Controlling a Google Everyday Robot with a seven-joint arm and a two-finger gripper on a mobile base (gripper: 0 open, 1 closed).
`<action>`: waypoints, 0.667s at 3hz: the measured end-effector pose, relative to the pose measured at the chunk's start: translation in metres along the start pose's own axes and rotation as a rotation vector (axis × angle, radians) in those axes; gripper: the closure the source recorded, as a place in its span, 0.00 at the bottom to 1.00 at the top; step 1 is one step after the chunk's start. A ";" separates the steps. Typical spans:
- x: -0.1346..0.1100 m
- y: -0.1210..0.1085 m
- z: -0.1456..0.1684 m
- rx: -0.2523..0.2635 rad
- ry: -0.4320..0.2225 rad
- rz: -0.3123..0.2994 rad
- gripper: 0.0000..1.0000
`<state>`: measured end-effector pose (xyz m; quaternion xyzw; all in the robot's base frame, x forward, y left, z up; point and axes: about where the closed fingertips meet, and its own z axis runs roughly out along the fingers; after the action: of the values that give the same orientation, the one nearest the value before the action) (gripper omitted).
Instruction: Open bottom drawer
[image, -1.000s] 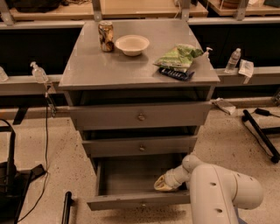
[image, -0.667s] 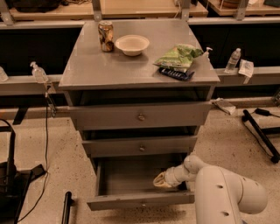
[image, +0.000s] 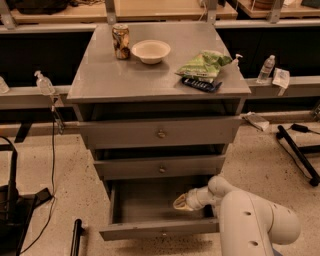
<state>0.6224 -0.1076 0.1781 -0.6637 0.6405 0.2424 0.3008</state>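
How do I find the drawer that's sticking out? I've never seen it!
Find the grey cabinet with a bowl and can on top. Of its three stacked drawers, take the lowest. Only this bottom drawer is pulled out, with the robot's hand over its open inside.

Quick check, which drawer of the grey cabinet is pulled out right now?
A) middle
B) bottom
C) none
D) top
B: the bottom drawer sits pulled out with its inside showing and the gripper over its right part, while the top drawer and middle drawer are pushed in.
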 end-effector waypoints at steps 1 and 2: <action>-0.019 0.006 -0.015 0.030 -0.090 -0.038 1.00; -0.034 0.008 -0.029 0.055 -0.130 -0.070 1.00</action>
<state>0.6105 -0.1040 0.2215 -0.6600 0.6025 0.2565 0.3683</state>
